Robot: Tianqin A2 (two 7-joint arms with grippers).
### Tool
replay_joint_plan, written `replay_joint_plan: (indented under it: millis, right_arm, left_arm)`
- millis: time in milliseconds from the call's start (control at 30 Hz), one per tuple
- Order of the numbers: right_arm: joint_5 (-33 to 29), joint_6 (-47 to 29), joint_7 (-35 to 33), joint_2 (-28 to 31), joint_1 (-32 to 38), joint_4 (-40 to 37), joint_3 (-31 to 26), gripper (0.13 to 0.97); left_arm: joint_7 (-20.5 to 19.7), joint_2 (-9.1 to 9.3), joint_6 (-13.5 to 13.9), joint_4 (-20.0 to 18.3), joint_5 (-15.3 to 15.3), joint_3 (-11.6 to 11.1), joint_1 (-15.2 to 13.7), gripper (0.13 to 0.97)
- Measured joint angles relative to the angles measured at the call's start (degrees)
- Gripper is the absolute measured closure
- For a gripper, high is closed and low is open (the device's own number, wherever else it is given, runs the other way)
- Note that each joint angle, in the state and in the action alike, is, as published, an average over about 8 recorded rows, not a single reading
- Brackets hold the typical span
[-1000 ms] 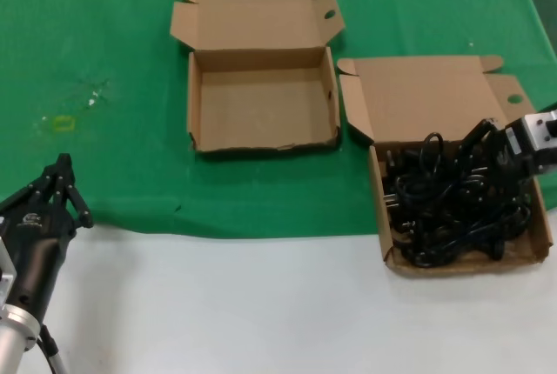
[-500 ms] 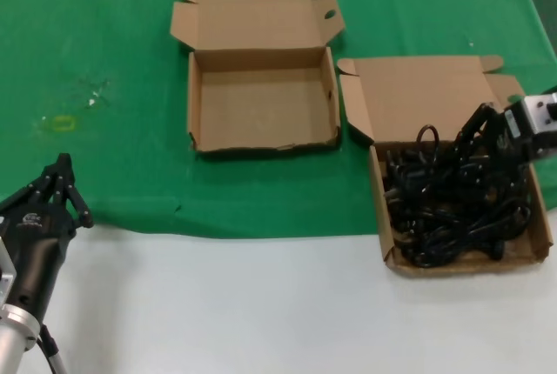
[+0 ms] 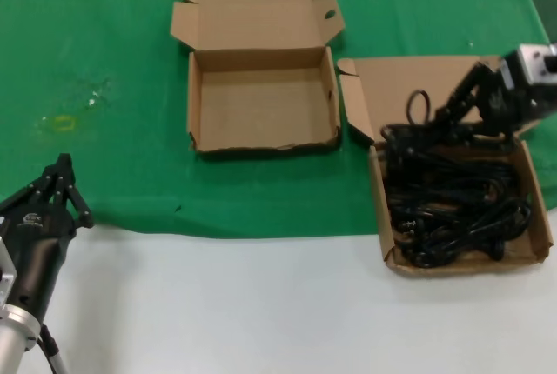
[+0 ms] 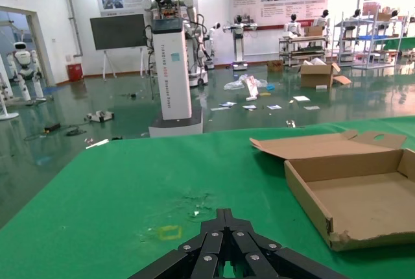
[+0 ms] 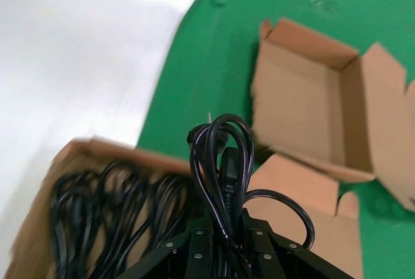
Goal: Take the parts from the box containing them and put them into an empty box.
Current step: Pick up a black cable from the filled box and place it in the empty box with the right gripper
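Right end effector [image 3: 466, 100] grips a thin black power cord [image 5: 224, 169], raised above the full brown cardboard box [image 3: 538, 209] so it clears for transfer.

Two plain brown cardboard boxes are sitting on a bright green cloth [image 3: 122, 52]: the empty box [image 3: 261, 96] is showing bare tan card inside, and the box containing them [image 3: 531, 217] is holding the parts [image 3: 452, 209], a glossy black tangle of cords. A white table [image 3: 261, 304] is showing in front of the cloth. The left gripper [image 3: 59, 184] and the right gripper [image 3: 466, 96] are both appearing black
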Motion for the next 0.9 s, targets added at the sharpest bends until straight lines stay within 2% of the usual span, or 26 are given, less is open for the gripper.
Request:
replay_joint_plan:
  millis: [367,700,900]
  right_arm:
    - [0.7,4.1,0.9,-8.1,5.0,-10.7,0.6,0.877]
    - [1.7,14.2,-7.2,-19.8,11.8,-30.8,2.3,0.877]
    - [2.7,20.8,-10.3,-25.4,12.4,-36.5,3.8,0.878]
  left_arm:
    - [0.0,0.00,0.0,0.0,0.0,0.0,0.0,0.953]
    - [0.0,0.00,0.0,0.0,0.0,0.0,0.0,0.953]
    - [0.0,0.00,0.0,0.0,0.0,0.0,0.0,0.953]
